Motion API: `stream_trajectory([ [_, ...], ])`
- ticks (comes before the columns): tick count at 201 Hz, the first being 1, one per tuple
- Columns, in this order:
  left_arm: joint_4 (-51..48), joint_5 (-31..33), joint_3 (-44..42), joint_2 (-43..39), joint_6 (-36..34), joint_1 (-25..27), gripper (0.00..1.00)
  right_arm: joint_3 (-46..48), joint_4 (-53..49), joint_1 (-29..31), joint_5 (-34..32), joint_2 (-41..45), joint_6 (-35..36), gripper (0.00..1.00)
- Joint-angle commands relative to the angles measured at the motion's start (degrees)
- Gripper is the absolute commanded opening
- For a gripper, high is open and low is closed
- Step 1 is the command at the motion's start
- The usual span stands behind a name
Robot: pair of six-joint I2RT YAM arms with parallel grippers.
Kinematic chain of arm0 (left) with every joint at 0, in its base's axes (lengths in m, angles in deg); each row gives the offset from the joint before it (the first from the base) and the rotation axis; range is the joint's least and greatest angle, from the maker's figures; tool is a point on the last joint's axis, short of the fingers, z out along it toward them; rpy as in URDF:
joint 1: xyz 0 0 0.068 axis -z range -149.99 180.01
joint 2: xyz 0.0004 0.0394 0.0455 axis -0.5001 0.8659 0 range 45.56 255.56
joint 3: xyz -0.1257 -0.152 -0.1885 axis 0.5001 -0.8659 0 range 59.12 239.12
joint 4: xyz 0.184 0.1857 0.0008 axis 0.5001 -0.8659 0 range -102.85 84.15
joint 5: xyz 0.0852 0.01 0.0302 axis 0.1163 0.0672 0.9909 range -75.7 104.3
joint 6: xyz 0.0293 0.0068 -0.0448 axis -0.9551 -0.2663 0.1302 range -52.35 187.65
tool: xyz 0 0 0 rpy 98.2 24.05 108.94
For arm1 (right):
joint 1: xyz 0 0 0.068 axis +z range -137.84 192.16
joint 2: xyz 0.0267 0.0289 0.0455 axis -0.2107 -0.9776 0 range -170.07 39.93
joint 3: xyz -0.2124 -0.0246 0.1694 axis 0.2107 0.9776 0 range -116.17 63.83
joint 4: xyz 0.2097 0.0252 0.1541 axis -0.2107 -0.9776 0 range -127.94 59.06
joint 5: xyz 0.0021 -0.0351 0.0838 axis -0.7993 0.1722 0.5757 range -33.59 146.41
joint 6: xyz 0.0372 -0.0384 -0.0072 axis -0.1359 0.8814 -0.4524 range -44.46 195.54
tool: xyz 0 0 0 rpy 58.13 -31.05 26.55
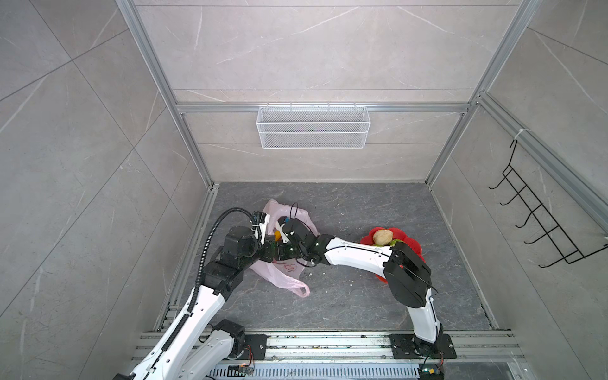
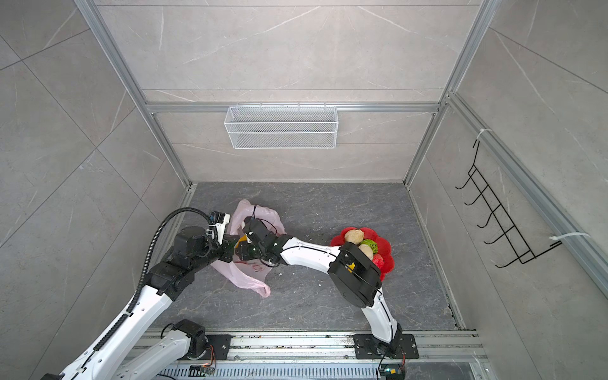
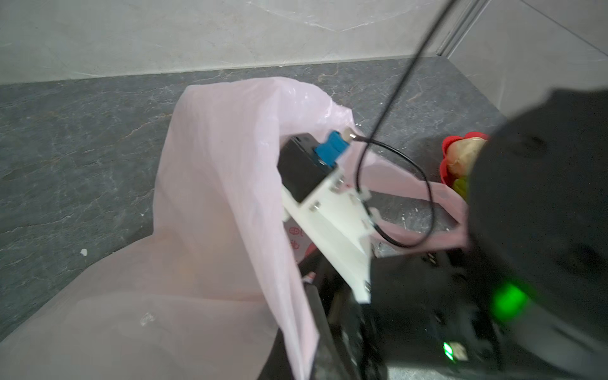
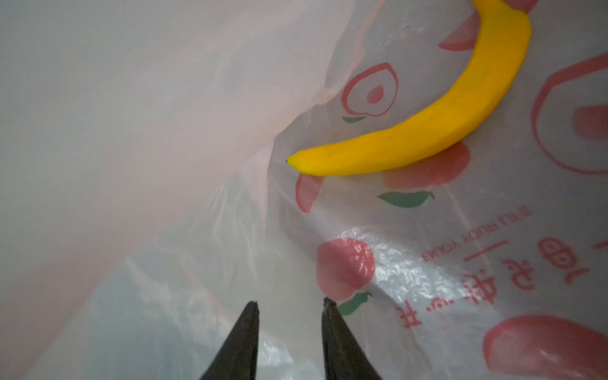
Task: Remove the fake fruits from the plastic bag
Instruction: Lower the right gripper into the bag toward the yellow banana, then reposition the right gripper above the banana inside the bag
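Poking inside the plastic bag, left of centre in both top views, the right gripper stands parted and empty, the banana lying just beyond; the left gripper is pinched shut beside the bag's rim.

Whole table being overlooked steeply from above in both top views, near-identically. From close outside, plastic bag being framed by left wrist; from inside, with banana, by right wrist.

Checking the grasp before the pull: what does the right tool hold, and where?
Nothing. The right tool stands open inside the bag, short of the banana.
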State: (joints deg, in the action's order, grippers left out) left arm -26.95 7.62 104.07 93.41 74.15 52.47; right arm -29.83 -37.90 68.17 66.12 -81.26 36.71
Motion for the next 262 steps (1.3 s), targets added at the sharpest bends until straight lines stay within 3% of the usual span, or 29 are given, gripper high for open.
stream_trajectory([
  [1,0.17,-5.67,0.05,-1.18,-2.15,-0.20,0.04,-5.89,-6.16,-0.63,-1.86,-4.21,0.23,0.38],
  [30,-0.59,-5.16,-0.25,-1.64,-1.84,-0.21,0.03,-10.71,-10.56,-0.75,-6.55,-7.46,-4.65,0.42],
  [63,-0.69,-4.66,-1.17,-2.03,-1.53,-0.22,0.04,-14.21,-10.06,-0.73,-6.85,-11.48,-9.35,0.48],
  [107,-1.30,0.03,-1.48,-0.74,-0.64,-0.22,0.03,-18.87,-9.85,-0.60,-6.16,-15.61,-8.98,0.61],
  [169,1.25,7.87,-4.41,-1.35,2.68,-0.21,0.03,-26.21,-12.05,-0.53,-8.43,-21.51,-9.84,0.67],
  [208,6.02,7.03,-7.33,-2.94,4.17,-0.20,0.03,-32.98,-15.72,-0.28,-9.40,-25.66,-10.70,0.68],
  [262,11.41,1.17,-10.82,-3.60,5.97,-0.16,0.01,-37.34,-13.81,-0.02,-9.90,-30.91,-15.43,0.69],
])
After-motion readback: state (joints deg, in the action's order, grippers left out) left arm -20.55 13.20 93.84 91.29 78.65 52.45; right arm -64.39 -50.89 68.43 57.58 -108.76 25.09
